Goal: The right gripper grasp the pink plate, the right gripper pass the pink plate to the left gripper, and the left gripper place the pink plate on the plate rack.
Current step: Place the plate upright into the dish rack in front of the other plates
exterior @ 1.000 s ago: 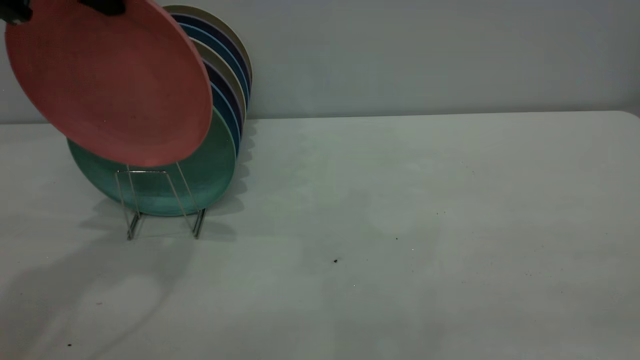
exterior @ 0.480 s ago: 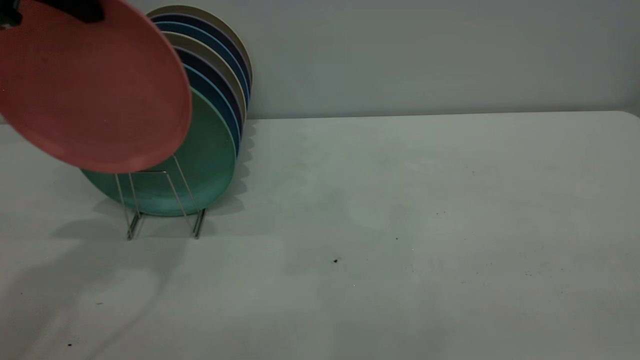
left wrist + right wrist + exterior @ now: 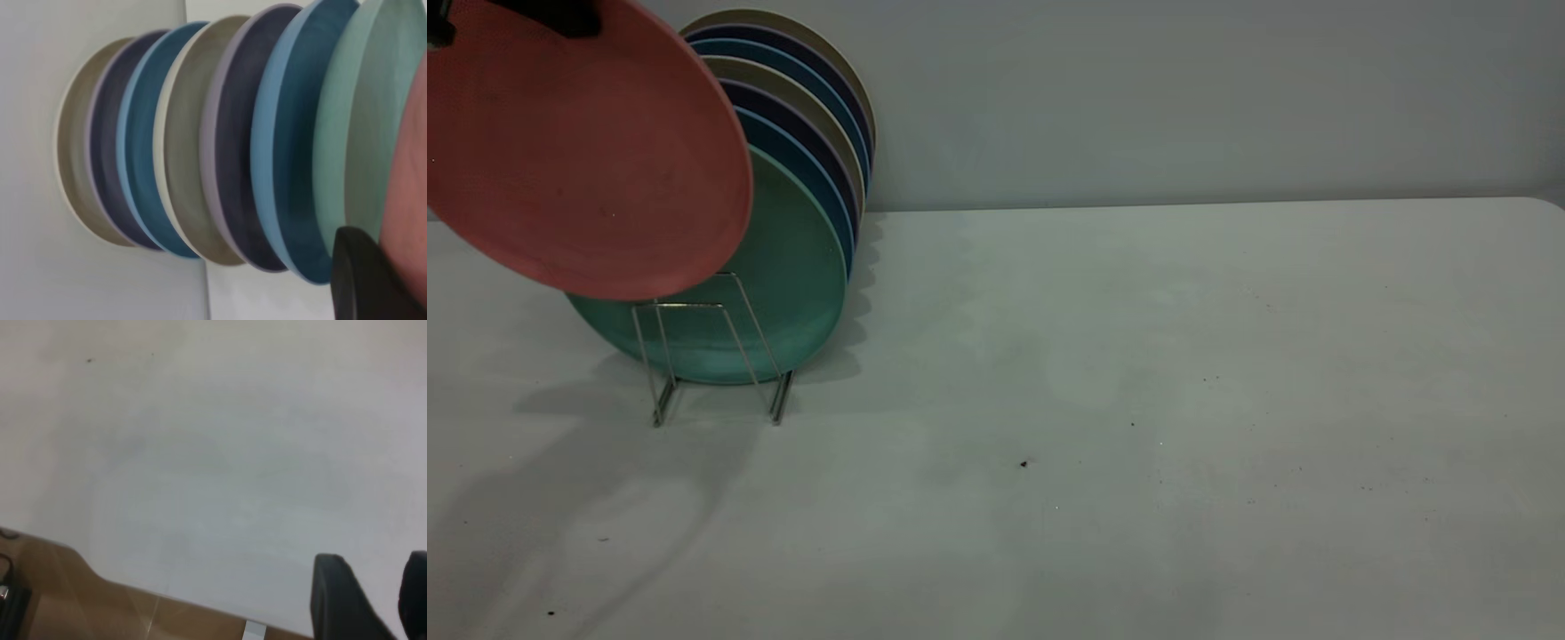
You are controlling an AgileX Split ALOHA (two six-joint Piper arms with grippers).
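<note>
Holding the pink plate (image 3: 578,151) by its top rim in my clamped left gripper (image 3: 551,13), I angle it toward the plate rack (image 3: 711,356) front slot.

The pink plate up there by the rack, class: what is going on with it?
The left gripper holds the pink plate by its top edge, in the air, in front of the green plate. It is not yet in the plate rack, where coloured plates stand on edge. The right gripper is open over bare table, holding nothing.
</note>
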